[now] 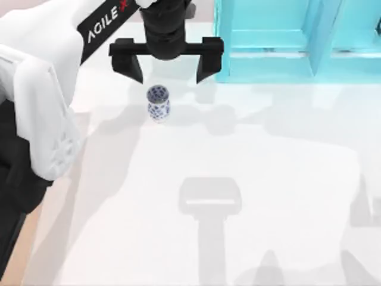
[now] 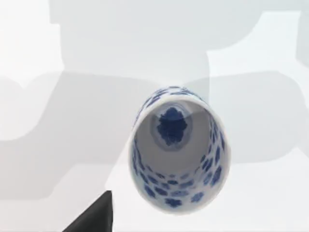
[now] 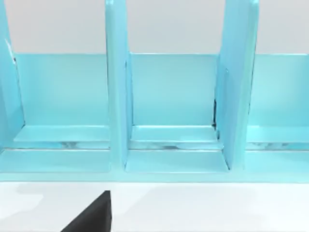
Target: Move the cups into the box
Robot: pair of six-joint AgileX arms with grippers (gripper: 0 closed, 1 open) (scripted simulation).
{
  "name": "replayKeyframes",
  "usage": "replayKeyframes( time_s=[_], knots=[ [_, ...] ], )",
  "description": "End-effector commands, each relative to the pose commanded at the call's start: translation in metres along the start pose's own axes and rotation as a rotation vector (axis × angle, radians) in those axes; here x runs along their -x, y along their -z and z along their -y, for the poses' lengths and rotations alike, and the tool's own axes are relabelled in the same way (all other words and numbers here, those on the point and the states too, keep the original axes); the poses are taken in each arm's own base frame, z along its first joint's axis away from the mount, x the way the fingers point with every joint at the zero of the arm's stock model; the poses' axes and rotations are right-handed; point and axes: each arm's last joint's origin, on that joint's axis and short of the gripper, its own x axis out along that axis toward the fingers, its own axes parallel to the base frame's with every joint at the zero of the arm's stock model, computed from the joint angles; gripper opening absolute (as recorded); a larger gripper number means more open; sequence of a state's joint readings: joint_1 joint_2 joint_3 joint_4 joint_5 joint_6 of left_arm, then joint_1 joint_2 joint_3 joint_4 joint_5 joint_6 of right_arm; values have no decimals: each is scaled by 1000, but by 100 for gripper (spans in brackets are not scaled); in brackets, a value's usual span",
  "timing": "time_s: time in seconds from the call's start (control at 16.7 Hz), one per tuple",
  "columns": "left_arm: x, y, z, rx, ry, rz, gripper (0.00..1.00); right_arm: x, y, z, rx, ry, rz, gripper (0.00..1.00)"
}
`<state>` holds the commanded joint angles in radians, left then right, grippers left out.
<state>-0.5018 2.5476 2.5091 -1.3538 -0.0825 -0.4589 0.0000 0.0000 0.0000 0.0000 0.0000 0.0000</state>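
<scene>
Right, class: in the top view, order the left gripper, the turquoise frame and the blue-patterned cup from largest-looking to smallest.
1. Turquoise frame, though cut off by the picture's edge.
2. Left gripper, open above the cup; being nearer the camera enlarges it.
3. White cup with blue floral pattern.

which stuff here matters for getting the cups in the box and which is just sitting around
Part of the job:
- white cup with blue floral pattern, upright on the table
- left gripper, open, above the cup
- turquoise shelf frame at the table's far edge

Just there:
- white table
</scene>
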Motion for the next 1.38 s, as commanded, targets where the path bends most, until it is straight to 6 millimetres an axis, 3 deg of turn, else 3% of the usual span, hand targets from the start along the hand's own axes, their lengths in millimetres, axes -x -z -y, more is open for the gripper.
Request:
replayKeyframes(
  time_s=[0.36,0.72,1.38],
  knots=[
    [-58,2,0,0,0,0,100,0,0,0,0,0,0,100],
    [-66,4,-1,0,0,0,100,0,0,0,0,0,0,100],
    [-66,4,-1,0,0,0,17,0,0,0,0,0,0,100]
  ],
)
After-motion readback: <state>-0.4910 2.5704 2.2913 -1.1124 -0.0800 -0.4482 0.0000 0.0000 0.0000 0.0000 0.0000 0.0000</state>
